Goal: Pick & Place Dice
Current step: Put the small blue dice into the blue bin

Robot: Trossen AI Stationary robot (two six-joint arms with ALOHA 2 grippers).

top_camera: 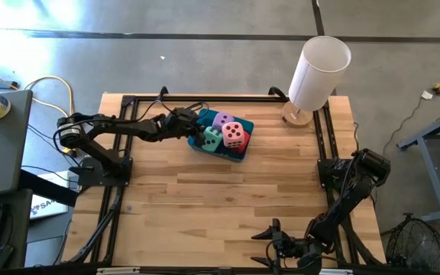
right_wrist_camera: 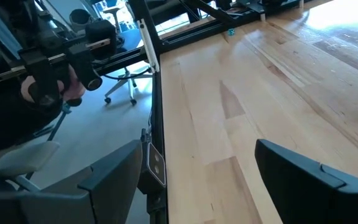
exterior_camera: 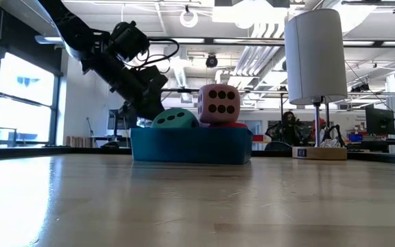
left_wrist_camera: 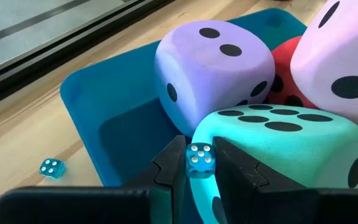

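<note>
The left end effector (left_wrist_camera: 199, 163) was pinching a tiny clear blue die (left_wrist_camera: 199, 158) between its fingertips, right over the teal tray (top_camera: 239, 155) at the far middle of the worktop (top_camera: 205, 214). Straight ahead of those fingertips sat the mint green die (left_wrist_camera: 284, 140), with the lilac die (left_wrist_camera: 210, 65) just behind it. The pink die (exterior_camera: 218, 103) rode highest in the tray, perched above the others, and the red die (left_wrist_camera: 283, 78) showed only as a sliver wedged between the lilac and the pink one. From table height the mint green cube poked up above the tray's near wall beside the pink one, and the left arm slanted down into the tray from the left side.

A second tiny blue die (left_wrist_camera: 51, 167) lay on the bare wood just outside the tray's edge.

The right end effector (top_camera: 275, 246) waited at the near edge of the worktop, well apart from the tray, its fingers spread wide and holding nothing. A tall white cylinder on a round wooden base (top_camera: 316, 72) stood near the far right corner.
</note>
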